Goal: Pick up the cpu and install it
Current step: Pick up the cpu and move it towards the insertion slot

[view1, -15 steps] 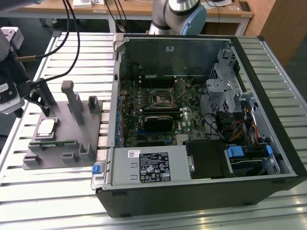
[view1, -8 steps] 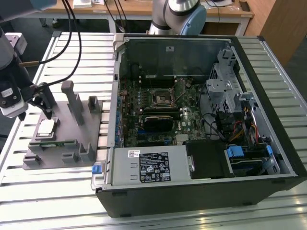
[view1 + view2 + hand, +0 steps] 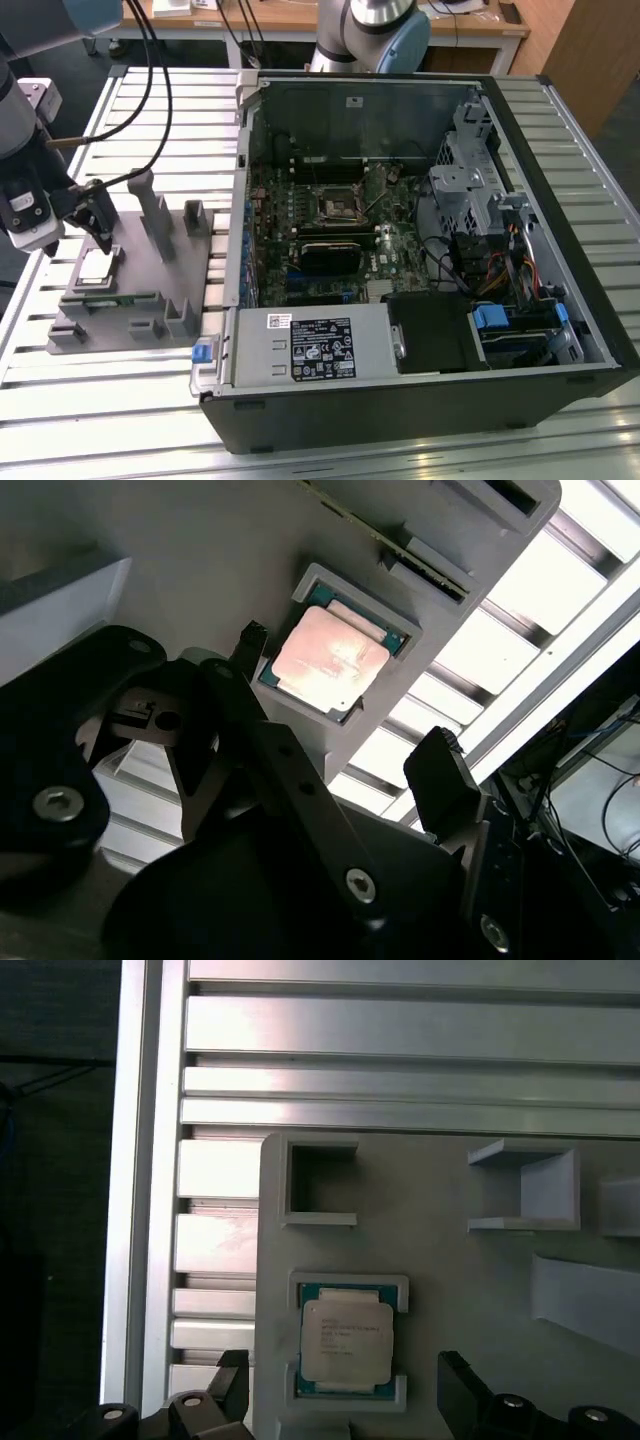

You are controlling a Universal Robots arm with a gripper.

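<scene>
Desk [image 3: 180, 110]: slatted aluminium top. Grey holder [image 3: 140, 262] sits near the desk edge at the exterior view's left. Open computer case [image 3: 420, 400] lies on its side across the middle and the exterior view's right.

Cpu [image 3: 97, 268]: lies flat, silver top up, in a square pocket at the holder's end nearest that desk edge. Not lifted.

Pincer [image 3: 92, 222]: open, holding nothing. In the exterior view it hangs over the cpu's end of the holder, tilted, with its black fingers pointing down toward the pocket.

First wrist view: looks straight down on the cpu [image 3: 346, 1340], seated square in its pocket with a green border showing around the metal lid. The pincer [image 3: 345, 1388] has 1 fingertip [image 3: 232, 1385] over the desk slats just off the holder's edge and the other over the holder's grey surface. Neither touches the cpu. 2 more pockets [image 3: 320, 1182] are farther along the holder [image 3: 430, 1260].

Second wrist view: oblique angle from behind the linkage. The cpu [image 3: 328, 658] lies beyond the spread pincer [image 3: 345, 715]. The broad fingertip [image 3: 440, 775] is clearly apart from the chip. The gap at the other fingertip cannot be judged.

The exterior view adds the case interior: motherboard [image 3: 330, 235] with a square socket [image 3: 335, 205] near its centre, well apart from the cpu.
</scene>
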